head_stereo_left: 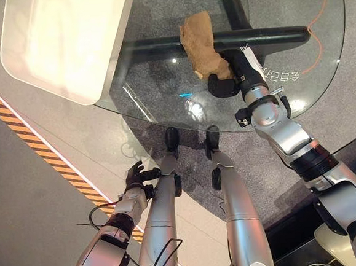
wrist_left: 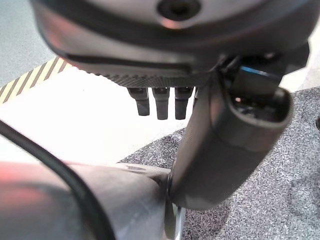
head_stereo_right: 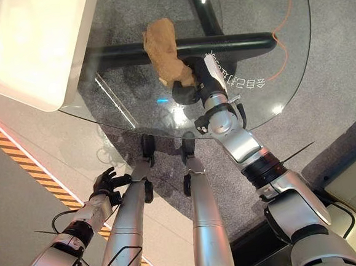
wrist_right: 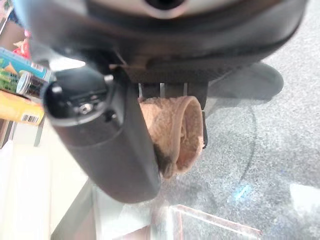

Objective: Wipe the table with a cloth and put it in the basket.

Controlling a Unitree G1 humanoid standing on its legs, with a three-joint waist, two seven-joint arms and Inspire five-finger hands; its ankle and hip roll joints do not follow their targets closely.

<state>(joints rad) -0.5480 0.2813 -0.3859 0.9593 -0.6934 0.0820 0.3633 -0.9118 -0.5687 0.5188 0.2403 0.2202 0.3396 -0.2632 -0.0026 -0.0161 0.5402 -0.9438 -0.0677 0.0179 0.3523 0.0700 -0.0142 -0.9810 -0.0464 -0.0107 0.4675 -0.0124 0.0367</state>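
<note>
A brown cloth (head_stereo_left: 200, 40) lies crumpled on the round glass table (head_stereo_left: 303, 80), stretching away from me. My right hand (head_stereo_left: 225, 80) is shut on the cloth's near end. In the right wrist view the cloth (wrist_right: 177, 127) is rolled up between the fingers and the thumb (wrist_right: 107, 145). A white basket (head_stereo_left: 59, 37) stands at the table's far left and overhangs the glass edge. My left hand (head_stereo_left: 135, 175) hangs low by my left side, well below the tabletop, with relaxed fingers (wrist_left: 161, 102) holding nothing.
A black table base (head_stereo_left: 263, 37) shows through the glass under the cloth. Yellow-black hazard tape (head_stereo_left: 37, 150) runs across the floor on the left. An orange cable (head_stereo_left: 316, 11) curls on the carpet under the table. Colourful packages (wrist_right: 20, 85) stand off to one side.
</note>
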